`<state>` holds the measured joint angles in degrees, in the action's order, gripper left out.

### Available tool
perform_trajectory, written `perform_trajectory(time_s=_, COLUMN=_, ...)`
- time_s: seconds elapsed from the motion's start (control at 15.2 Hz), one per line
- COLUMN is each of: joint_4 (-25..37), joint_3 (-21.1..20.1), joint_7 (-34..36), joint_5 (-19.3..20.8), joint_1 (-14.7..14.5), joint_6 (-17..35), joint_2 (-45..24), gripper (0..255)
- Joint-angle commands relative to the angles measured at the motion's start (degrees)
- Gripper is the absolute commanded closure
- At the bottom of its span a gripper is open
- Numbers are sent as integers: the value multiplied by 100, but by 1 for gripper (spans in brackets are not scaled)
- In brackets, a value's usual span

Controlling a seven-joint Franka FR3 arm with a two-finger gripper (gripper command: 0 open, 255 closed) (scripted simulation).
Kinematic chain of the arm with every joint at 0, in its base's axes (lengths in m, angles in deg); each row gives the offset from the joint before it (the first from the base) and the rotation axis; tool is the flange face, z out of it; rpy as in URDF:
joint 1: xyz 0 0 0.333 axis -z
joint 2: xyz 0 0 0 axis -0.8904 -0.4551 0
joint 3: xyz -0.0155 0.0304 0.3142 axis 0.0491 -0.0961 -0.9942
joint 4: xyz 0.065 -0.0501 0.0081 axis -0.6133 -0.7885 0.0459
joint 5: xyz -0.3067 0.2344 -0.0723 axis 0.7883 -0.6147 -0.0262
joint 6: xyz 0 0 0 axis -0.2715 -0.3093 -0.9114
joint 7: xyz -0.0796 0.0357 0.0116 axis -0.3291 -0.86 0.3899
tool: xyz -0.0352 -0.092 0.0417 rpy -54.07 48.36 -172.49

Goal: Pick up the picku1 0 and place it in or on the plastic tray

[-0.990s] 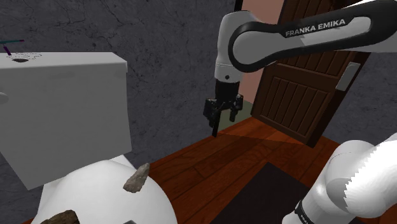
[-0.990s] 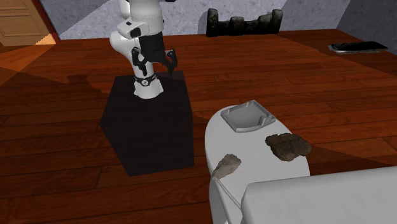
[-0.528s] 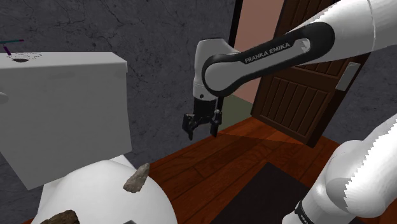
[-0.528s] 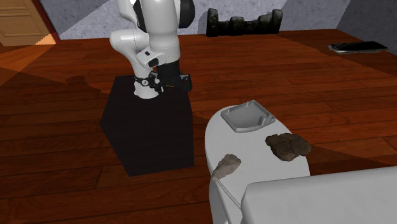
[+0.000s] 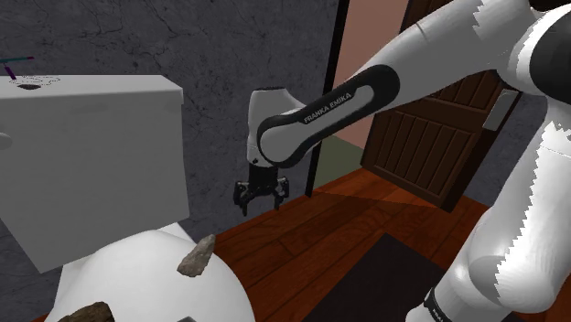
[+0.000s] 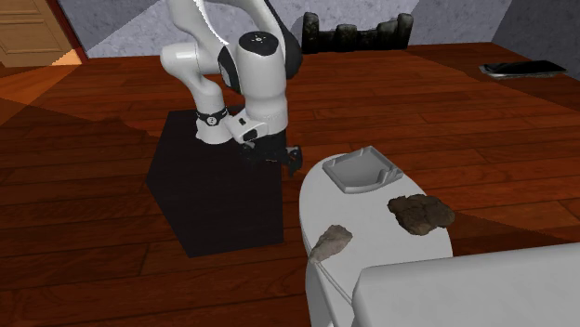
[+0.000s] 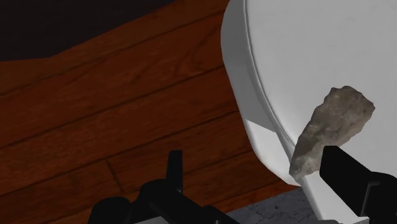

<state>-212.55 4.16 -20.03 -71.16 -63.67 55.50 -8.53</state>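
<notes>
From the wrist view my fingers point(image 7: 173, 167) stand wide apart and hold nothing. The gripper point(image 7: 254, 162) hangs over the wooden floor point(image 7: 95, 108), just off the white toilet lid point(image 7: 305, 51). The small grey rock point(image 7: 331, 130) lies at the very edge of the lid, just past one fingertip and not touched by it.

Compared with half a second ago, the gripper point(image 5: 261, 197) has dropped lower and swung toward the shoulder view's left, nearer the lid point(image 5: 146, 274). In the second exterior view it point(image 6: 283, 158) has left the space above the black stand point(image 6: 218, 186) and now hovers off the lid's far left edge. The rocks have not moved.

The second exterior view lays the lid point(image 6: 372, 232) out for me. The small grey rock point(image 6: 332, 241) is at the left edge near the tank point(image 6: 465, 288), and a darker rock point(image 6: 421, 213) is near the right edge. The grey tray point(image 6: 361, 170) sits at the far end, closest to the gripper.

In the shoulder view the small rock point(image 5: 197, 256) perches on the lid's rim, the darker rock point(image 5: 87, 314) is cut off by the picture's bottom edge, and a brown door point(image 5: 448, 119) stands behind the arm.
</notes>
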Motion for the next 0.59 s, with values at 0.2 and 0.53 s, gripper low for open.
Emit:
perform_trajectory(time_s=0.2, joint_4=723, joint_3=53, joint_7=688, joint_5=474, joint_1=-164, joint_6=486, joint_2=-1188, gripper=0)
perform_trajectory(time_s=0.53, joint_4=1622, joint_3=259, joint_7=1250, joint_5=845, joint_1=-469, joint_6=763, joint_2=-2322, gripper=0)
